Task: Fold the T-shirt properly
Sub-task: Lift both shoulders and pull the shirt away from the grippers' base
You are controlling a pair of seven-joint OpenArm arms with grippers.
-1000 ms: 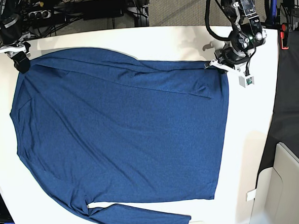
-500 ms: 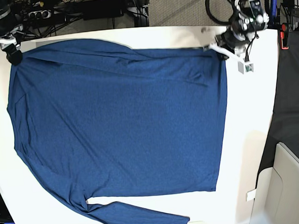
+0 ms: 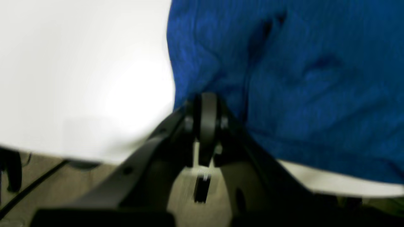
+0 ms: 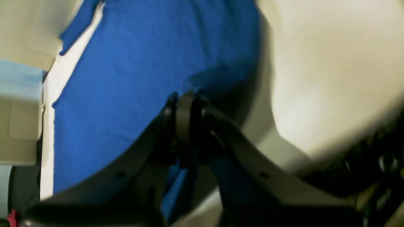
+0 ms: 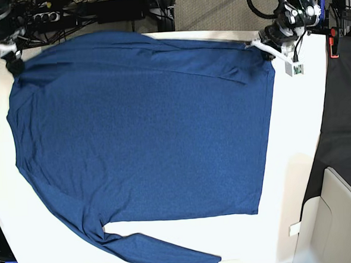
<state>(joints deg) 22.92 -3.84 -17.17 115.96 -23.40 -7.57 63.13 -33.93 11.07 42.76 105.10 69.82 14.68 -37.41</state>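
A white table [image 5: 296,160] fills the base view, with cables and a power strip [image 5: 43,17] on the floor beyond its far edge and a beige bin [image 5: 336,217] at the near right corner. The T-shirt [image 5: 140,133] lies spread flat over most of the table, one long sleeve [image 5: 165,254] trailing along the near edge, and its far edge reaches the table's back edge.

The left gripper [image 5: 264,47] pinches the shirt's far corner on the base view's right; in its wrist view the jaws are closed with blue fabric [image 3: 284,78] bunched at the tips [image 3: 206,107]. The right gripper [image 5: 11,61] holds the opposite far corner, jaws closed on cloth [image 4: 151,63] in its blurred wrist view, apparently with a fold hanging between them.
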